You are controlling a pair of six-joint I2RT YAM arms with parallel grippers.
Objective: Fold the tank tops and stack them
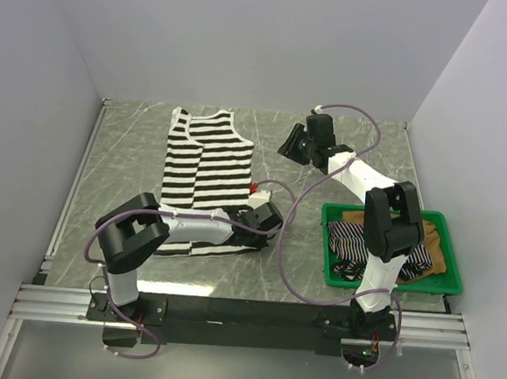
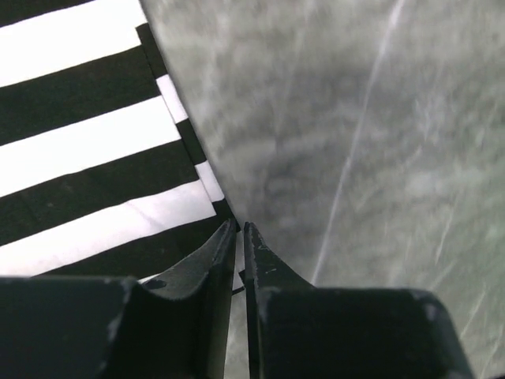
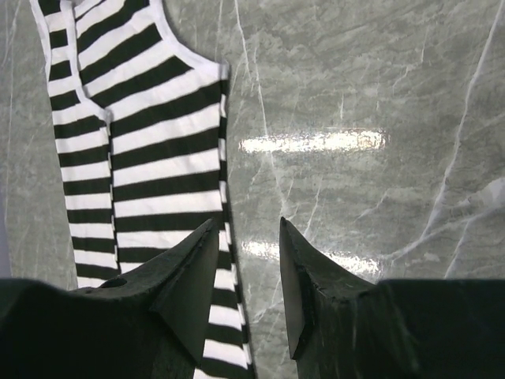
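Observation:
The black-and-white wide-striped tank top [image 1: 207, 164] lies flat on the marble table, straps at the far end. My left gripper [image 1: 267, 215] is low at its near right corner. In the left wrist view the jaws [image 2: 239, 225] are closed, with the right edge of the striped top [image 2: 87, 158] running in between them. My right gripper [image 1: 290, 146] is open and hovers by the top's far right side. In the right wrist view it [image 3: 248, 225] straddles the right edge of the top [image 3: 158, 142]. The pinstriped top [image 1: 354, 250] and the tan-brown top [image 1: 429, 247] lie crumpled in the tray.
A green plastic tray [image 1: 438, 220] stands at the near right beside the right arm's base. Purple cables [image 1: 291, 219] loop over the table between the arms. White walls close the table in on the left, back and right.

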